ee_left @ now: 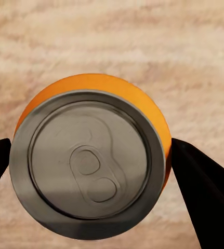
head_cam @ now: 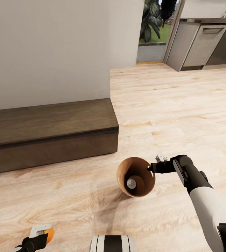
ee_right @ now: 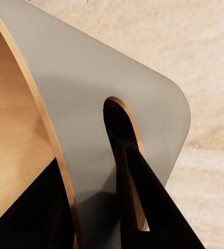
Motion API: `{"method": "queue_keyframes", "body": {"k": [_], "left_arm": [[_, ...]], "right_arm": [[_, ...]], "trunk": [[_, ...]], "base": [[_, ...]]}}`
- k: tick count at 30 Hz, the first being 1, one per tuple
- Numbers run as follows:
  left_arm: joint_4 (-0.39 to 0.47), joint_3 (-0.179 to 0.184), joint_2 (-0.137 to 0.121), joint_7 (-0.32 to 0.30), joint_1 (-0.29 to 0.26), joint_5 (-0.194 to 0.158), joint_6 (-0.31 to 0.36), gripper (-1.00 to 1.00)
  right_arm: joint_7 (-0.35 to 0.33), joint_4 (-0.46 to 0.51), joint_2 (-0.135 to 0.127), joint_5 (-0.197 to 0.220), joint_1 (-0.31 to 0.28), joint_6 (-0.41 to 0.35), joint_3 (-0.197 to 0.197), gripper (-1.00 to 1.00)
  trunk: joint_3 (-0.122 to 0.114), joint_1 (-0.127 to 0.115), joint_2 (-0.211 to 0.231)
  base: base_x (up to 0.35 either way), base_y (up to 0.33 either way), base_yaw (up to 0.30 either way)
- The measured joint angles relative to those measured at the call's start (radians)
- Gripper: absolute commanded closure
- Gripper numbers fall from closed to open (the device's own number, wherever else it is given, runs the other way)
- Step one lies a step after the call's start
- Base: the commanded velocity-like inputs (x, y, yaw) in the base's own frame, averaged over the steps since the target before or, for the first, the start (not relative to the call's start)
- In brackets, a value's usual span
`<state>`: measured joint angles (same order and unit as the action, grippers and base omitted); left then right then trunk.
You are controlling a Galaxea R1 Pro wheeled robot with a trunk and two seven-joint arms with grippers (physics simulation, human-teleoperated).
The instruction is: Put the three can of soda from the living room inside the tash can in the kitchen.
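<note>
Left fingers pinching orange can; right fingers clamped on bin rim, can inside, above floor.

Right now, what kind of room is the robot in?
It looks like the inside of a home, probably an open room leading to a kitchen. There is a pale wood floor, a low dark cabinet against a white wall, and grey kitchen cabinets with a dark countertop further back.
</note>
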<state>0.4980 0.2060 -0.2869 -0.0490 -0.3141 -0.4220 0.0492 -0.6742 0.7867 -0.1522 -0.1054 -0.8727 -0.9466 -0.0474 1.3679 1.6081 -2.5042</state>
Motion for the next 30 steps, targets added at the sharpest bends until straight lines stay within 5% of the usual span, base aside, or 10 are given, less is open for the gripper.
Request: {"method": "queue_keyframes", "body": {"k": [18, 30], "left_arm": [[-0.001, 0.001, 0.0, -0.001, 0.0, 0.001, 0.011, 1.0], [-0.001, 0.005, 0.0, -0.002, -0.002, 0.001, 0.013, 1.0]], "right_arm": [[-0.001, 0.0, 0.0, 0.003, 0.0, -0.002, 0.0, 1.0], [-0.001, -0.001, 0.003, 0.004, 0.001, -0.004, 0.0, 1.0]], "trunk": [[-0.07, -0.008, 0.004], [-0.107, -0.054, 0.088]], "base": [[0.0, 0.0, 0.0], [0.0, 0.0, 0.0]]}}
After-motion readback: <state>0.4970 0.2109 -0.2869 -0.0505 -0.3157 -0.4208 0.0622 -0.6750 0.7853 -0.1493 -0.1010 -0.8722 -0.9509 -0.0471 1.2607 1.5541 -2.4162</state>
